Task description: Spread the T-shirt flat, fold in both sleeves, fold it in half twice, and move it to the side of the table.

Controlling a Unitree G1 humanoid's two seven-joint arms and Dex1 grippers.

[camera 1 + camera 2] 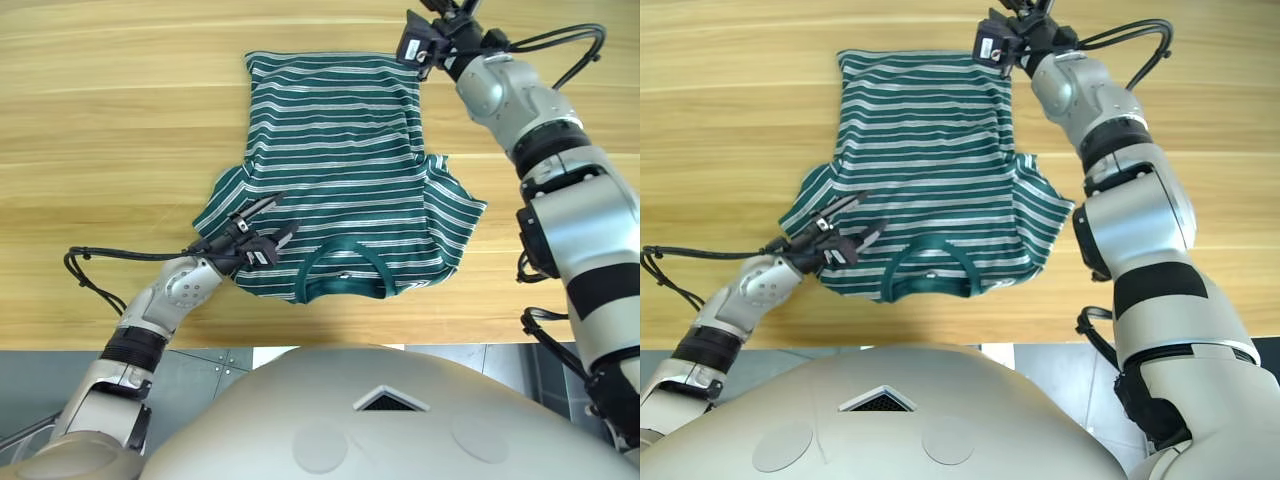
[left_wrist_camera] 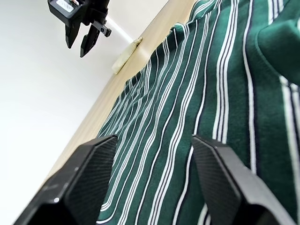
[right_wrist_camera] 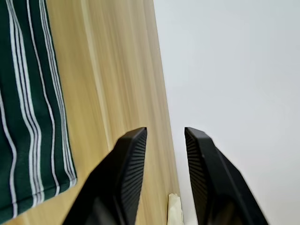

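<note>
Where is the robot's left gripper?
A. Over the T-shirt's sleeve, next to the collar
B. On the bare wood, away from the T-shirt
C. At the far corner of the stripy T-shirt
A: the left gripper is open over the green striped T-shirt, above its sleeve and just beside the collar, at the end nearest the robot.

Soft cloth T-shirt (image 1: 335,170) on smooth matt wooden table (image 1: 100,120)

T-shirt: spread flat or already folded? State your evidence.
Spread, not folded: the T-shirt lies open on the table, both sleeves sticking out, collar showing.
</note>
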